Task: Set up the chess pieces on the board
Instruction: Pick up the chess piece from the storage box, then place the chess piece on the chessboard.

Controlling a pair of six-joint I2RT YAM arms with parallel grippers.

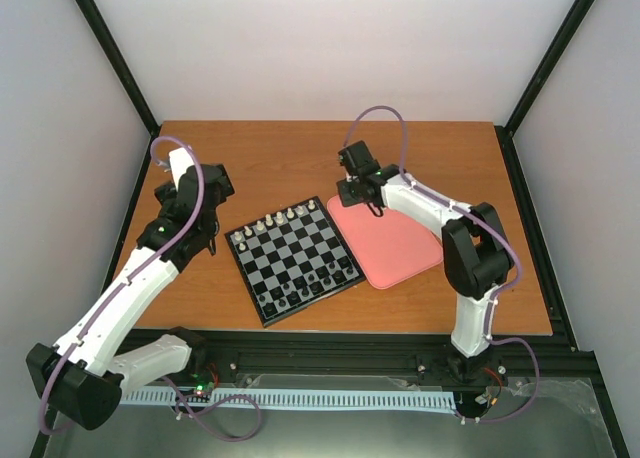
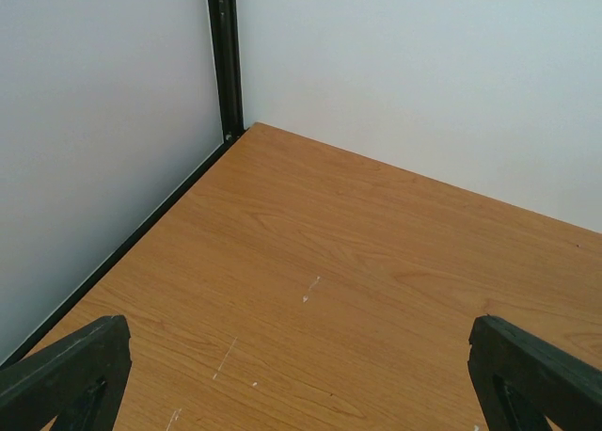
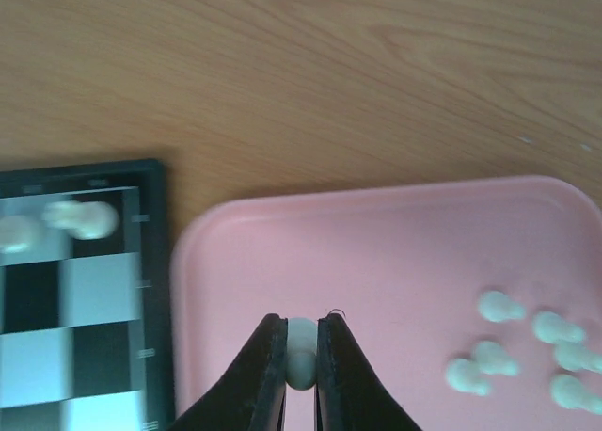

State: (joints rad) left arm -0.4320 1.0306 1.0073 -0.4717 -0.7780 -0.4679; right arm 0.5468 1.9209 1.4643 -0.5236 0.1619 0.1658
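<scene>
The right gripper hangs low over the pink tray, near the tray's left rim, its two fingers closed almost together on a small white piece pinched between the tips. Further right on the tray lies a loose cluster of white pieces, on their sides and well apart from the gripper, with bare pink surface in between. Just left of the tray's rim sits the black frame of the board; the two are close, and whether they touch cannot be told. Two blurred white pieces stand on the board's corner squares nearest the gripper. From above, a row of white pieces lines the board's far edge and dark pieces crowd the near edge, leaving the middle squares open. The board lies turned at an angle on the table, with open wood beyond it up to the back wall. The left gripper is spread wide with nothing between its fingers, over bare wood towards the far left corner, where a black post stands between the walls.
</scene>
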